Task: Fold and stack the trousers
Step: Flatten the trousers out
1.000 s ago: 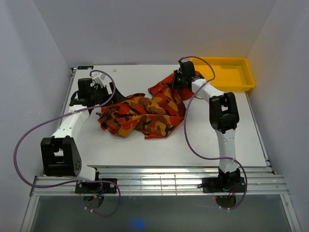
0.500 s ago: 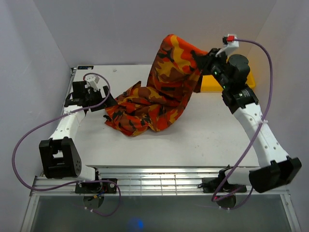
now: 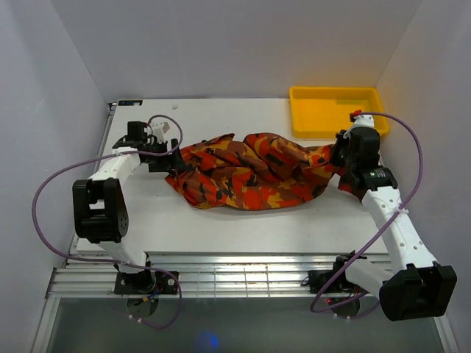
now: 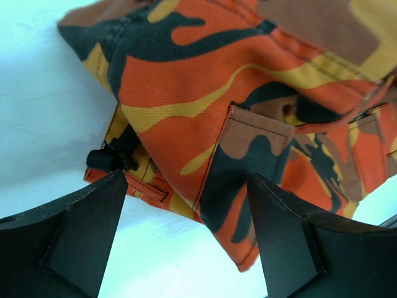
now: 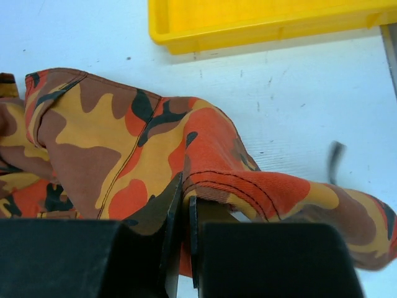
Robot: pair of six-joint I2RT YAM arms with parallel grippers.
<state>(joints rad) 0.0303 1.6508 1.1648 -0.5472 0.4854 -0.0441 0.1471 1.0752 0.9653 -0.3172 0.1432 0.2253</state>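
1. Change since half a second ago, top view: your right gripper (image 3: 340, 156) then held the trousers (image 3: 250, 170) high above the table (image 3: 221, 220). It has since come down near the right edge. The cloth is still held up at its right end and now stretches as a long crumpled band across the middle of the table.
2. Top view, trousers: the band runs from the left gripper (image 3: 163, 151) at its far-left end to the right gripper at its right end. It is rumpled throughout, with no flat fold to be seen.
3. Top view, tray (image 3: 335, 110): it stands at the far right corner, apart from the cloth and just beyond the right gripper.
4. Left wrist view: your jaws stand spread wide. The trousers lie on the table ahead of the fingers (image 4: 80, 242) and fill the gap between them. A pocket flap (image 4: 257, 127) and a black toggle (image 4: 111, 158) show on the cloth. Neither finger can be seen pressing on it.
5. Right wrist view: your jaws are pressed almost together and pinch a stitched edge of the trousers between the fingers (image 5: 149, 248). The cloth trails away to the left over the table, with the tray's near wall above it.
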